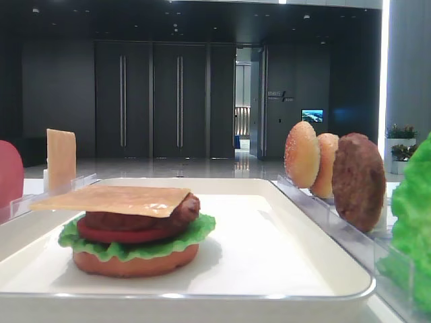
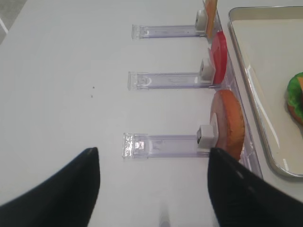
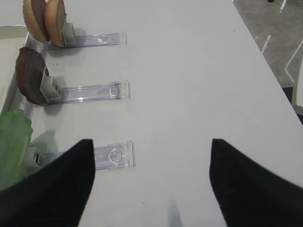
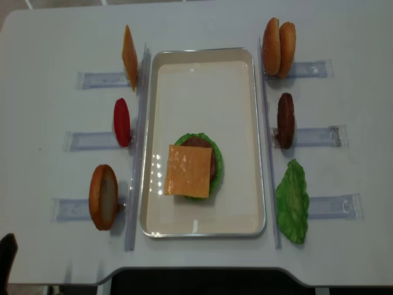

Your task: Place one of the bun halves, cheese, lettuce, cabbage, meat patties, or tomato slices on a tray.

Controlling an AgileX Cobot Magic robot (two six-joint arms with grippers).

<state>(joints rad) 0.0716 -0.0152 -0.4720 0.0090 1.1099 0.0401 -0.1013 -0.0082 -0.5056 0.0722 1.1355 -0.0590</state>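
A thin pale-orange square cheese slice (image 4: 188, 170) is seen lying flat on top of a stack of dark-brown round meat patty (image 1: 182, 210), red tomato slice (image 1: 118, 233), ruffled green lettuce (image 1: 138, 247) and tan bun half (image 1: 135, 264), on the cream-white rectangular tray (image 4: 202, 80). The left hand (image 2: 154, 182) is held apart over the white bench (image 2: 61, 85), empty. The right hand (image 3: 151, 177) is part shut, nothing being gripped.

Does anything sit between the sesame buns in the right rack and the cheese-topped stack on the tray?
Only the clear rack wall along the tray rim lies between the sesame buns and the cheese; nothing else visible.
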